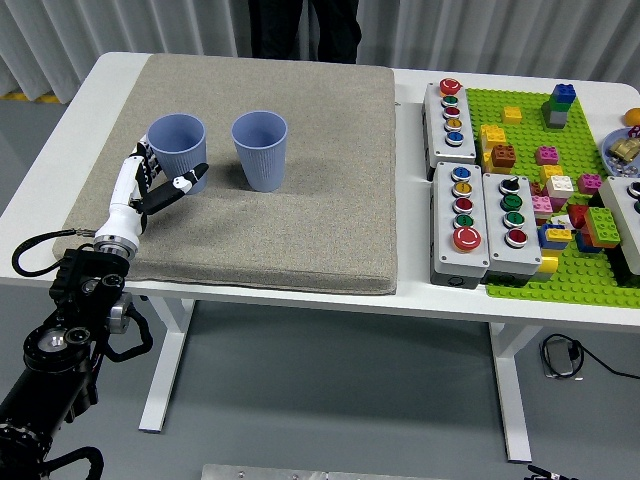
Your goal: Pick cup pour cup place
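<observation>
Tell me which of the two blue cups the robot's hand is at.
The left cup, the one nearer the mat's left edge. The left hand wraps around its base, thumb in front; the other cup stands apart to its right, untouched.

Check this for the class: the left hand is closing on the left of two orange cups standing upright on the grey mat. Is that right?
Not quite: the head view shows both cups are blue, not orange. The left hand is at the left cup, and the right cup stands upright beside it on the grey mat.
</observation>
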{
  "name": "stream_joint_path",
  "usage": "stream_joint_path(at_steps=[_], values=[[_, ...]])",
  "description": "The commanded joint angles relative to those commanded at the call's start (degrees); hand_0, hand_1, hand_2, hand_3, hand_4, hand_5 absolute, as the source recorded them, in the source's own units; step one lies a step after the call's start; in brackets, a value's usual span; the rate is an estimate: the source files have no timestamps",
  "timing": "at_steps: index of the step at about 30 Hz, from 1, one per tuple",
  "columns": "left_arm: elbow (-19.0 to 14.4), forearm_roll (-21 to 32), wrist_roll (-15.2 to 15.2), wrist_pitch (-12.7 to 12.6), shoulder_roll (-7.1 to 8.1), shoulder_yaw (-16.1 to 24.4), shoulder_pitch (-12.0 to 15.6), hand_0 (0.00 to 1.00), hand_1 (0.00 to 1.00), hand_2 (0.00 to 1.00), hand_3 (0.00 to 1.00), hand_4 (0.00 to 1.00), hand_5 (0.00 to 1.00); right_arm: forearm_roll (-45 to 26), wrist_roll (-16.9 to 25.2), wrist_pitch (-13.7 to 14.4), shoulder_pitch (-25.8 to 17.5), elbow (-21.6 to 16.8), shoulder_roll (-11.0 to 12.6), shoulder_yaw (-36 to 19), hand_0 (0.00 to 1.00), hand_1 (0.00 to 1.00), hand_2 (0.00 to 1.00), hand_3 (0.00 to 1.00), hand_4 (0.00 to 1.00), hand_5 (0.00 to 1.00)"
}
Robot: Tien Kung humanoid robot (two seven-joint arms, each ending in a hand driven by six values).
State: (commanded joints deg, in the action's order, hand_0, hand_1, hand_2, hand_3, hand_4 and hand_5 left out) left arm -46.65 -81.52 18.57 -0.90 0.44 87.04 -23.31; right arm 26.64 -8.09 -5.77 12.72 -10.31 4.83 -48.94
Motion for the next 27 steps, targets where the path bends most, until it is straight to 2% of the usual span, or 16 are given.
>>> stream_joint_path(at_steps=[10, 27], values=[[0.3, 0.2, -0.1, -0.3, 0.17, -0.1, -0.6, 0.875, 0.904, 0.998, 0.998, 0.971, 0.345, -0.3, 0.1, 0.0, 0.2, 0.0, 0.1, 0.2, 0.662, 0.648, 0.663, 0.633, 0.490, 0.130], [4.2, 0.8, 0.3, -0.6, 0.37, -0.9, -2.8, 0.876, 0.902, 0.998, 0.998, 0.970, 0.352, -0.6, 0.0, 0.0, 0.7, 0.0, 0.0, 0.2, 0.662, 0.648, 0.665, 0.633, 0.489, 0.130]])
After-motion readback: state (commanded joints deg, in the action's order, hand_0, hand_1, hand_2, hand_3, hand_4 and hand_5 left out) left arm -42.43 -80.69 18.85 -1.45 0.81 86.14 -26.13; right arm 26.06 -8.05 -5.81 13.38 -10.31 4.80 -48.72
